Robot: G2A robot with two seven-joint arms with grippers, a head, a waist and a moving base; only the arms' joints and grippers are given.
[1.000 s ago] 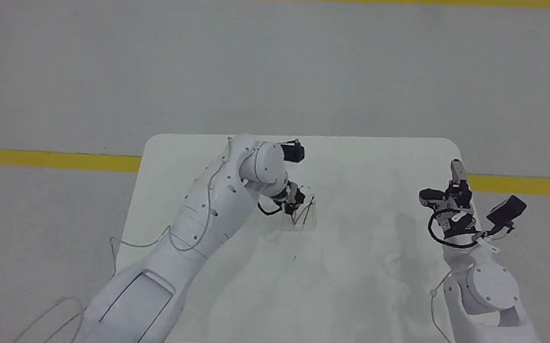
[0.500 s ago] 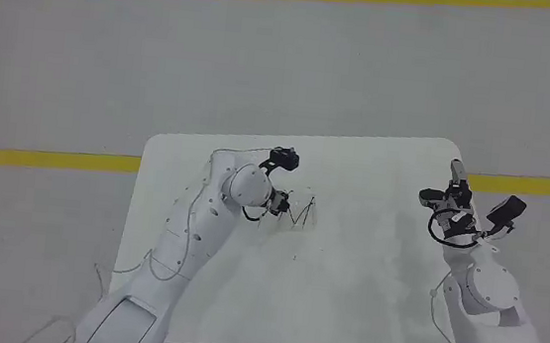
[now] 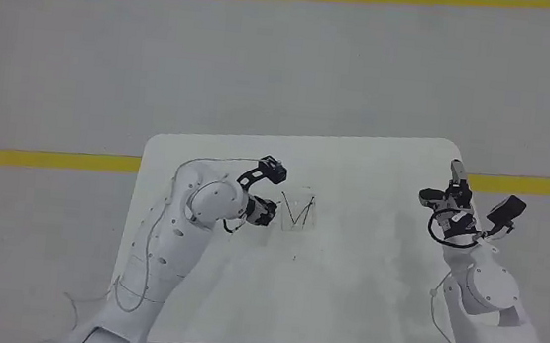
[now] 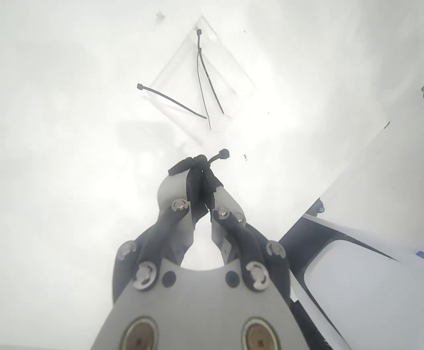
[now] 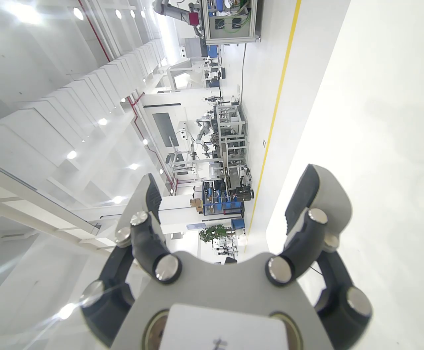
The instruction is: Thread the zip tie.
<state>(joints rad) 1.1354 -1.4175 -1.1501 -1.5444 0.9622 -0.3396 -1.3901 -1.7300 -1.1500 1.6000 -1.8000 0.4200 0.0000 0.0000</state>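
Observation:
My left gripper (image 4: 198,165) is shut on a black zip tie (image 4: 221,155); its square head sticks out just past the fingertips. In the top view that gripper (image 3: 265,211) sits left of a clear flat tray (image 3: 299,211) near the table's middle. Three more black zip ties (image 4: 202,79) lie across the clear tray (image 4: 232,66), a short way beyond the held one. My right gripper (image 5: 232,199) is open and holds nothing; it points out past the table toward the room. In the top view the right gripper (image 3: 453,189) hovers near the table's right edge.
The white table (image 3: 364,280) has rounded corners and bare surface between the two arms. A small dark speck (image 3: 295,257) lies in front of the tray. Yellow floor lines (image 3: 57,159) run behind and beside the table.
My left arm has drawn back leftward from over the tray with a zip tie in its gripper, leaving the tray's ties uncovered. The right arm has stayed still.

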